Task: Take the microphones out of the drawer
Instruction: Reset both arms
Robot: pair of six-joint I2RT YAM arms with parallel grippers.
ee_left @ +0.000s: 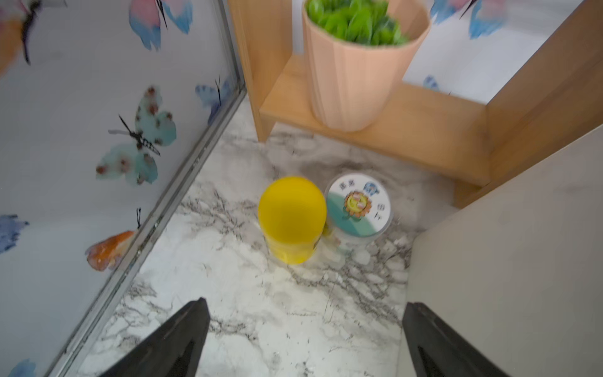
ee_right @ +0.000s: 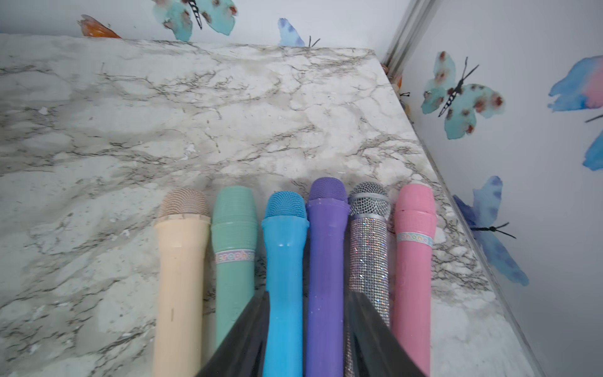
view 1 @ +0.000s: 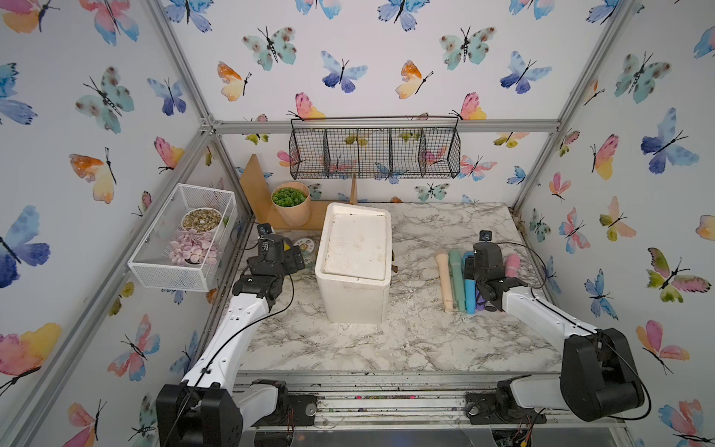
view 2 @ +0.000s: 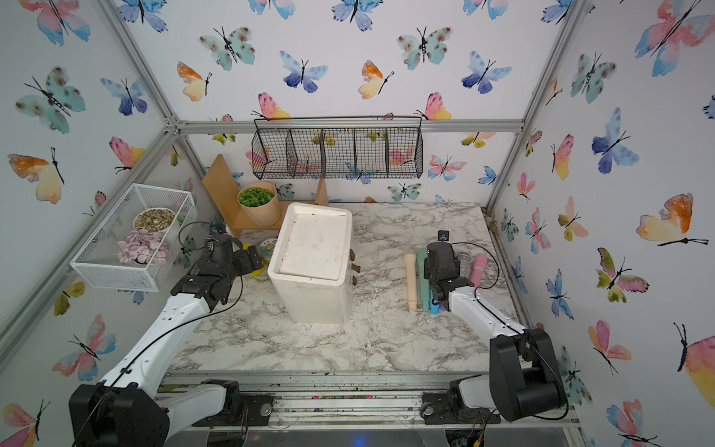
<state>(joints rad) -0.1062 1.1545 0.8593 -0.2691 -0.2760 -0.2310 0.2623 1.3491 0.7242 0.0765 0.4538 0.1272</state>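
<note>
Nearest us the white drawer unit [view 1: 354, 267] looks shut, then our right gripper [ee_right: 310, 295] straddles the blue microphone [ee_right: 284, 261] and purple microphone [ee_right: 326, 261] in a row of six outside it, grip unclear, and our left gripper [ee_left: 306, 303] gapes empty: removal seems done.

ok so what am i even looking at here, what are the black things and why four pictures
Two robot arms reach over a marble table, each ending in a two-fingered gripper. The two wide pictures come from one camera head overhead; the two close ones from a small camera on each wrist. In the middle stands a white drawer box. The right gripper hovers, jaws parted, over six toy microphones lying side by side, seemingly gripping none. The left gripper is wide open and empty, facing a yellow object and a round tub, near a potted plant on a wooden stand.
</note>
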